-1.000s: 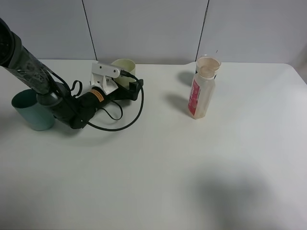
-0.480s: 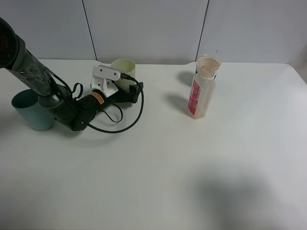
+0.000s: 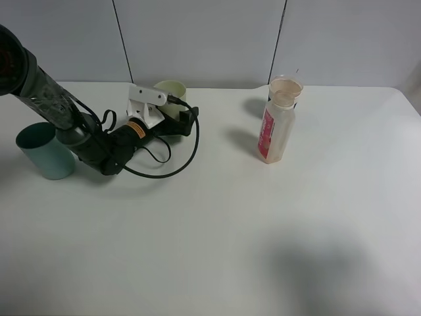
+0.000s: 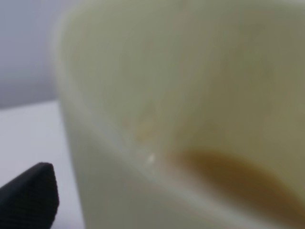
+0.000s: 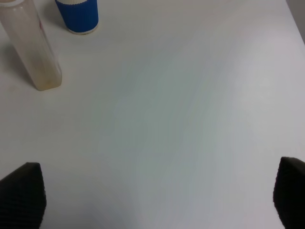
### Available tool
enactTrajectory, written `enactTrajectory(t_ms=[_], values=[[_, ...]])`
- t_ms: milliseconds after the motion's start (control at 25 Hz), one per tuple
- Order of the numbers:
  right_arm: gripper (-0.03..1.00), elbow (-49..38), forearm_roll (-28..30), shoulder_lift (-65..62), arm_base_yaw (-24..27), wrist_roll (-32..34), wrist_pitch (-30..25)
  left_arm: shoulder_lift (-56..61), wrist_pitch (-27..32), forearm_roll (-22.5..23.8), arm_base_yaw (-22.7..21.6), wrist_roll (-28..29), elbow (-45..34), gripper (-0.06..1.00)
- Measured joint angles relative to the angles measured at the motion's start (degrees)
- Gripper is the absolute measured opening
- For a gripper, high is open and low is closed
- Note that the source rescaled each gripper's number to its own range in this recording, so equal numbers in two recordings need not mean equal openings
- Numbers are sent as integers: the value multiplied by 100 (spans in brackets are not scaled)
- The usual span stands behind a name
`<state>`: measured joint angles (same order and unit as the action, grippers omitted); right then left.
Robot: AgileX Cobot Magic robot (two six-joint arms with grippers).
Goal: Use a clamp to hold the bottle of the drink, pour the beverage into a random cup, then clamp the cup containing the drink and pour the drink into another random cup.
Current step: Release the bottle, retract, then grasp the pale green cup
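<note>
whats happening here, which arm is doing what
The left arm's black two-fingered gripper has its jaws open at the tall pale yellow-green plastic tumbler, which holds a little pale tan liquid. The small clear plastic bottle with a red-pink label stands apart on the white table. The teal plastic tumbler stands beside the arm. The right gripper hovers open, holding nothing.

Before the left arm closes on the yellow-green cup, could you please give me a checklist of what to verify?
1. Left gripper open: ok.
2. Yellow cup sitting between the jaws: ok.
3. Drink in the yellow cup: ok, tan liquid at the bottom.
4. Teal cup upright to receive: ok, beside the left arm.
5. Bottle upright and away from the left arm: ok.
6. Right gripper open, holding nothing: ok.
</note>
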<state>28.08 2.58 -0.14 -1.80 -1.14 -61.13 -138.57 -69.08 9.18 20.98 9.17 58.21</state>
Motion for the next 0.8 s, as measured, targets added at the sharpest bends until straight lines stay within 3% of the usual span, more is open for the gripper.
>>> enactTrajectory(t_ms=[480, 560, 640, 720, 760, 800], values=[[91, 0, 0, 0, 0, 0, 0, -75, -6, 39, 0, 47, 322, 100], [91, 0, 0, 0, 0, 0, 0, -75, -6, 39, 0, 47, 322, 94], [91, 0, 0, 0, 0, 0, 0, -75, -6, 52, 0, 47, 322, 78], [91, 0, 0, 0, 0, 0, 0, -75, -6, 111, 0, 47, 322, 38], [91, 0, 0, 0, 0, 0, 0, -75, -6, 161, 0, 53, 322, 8], [91, 0, 0, 0, 0, 0, 0, -75, -9, 195, 0, 74, 322, 0]])
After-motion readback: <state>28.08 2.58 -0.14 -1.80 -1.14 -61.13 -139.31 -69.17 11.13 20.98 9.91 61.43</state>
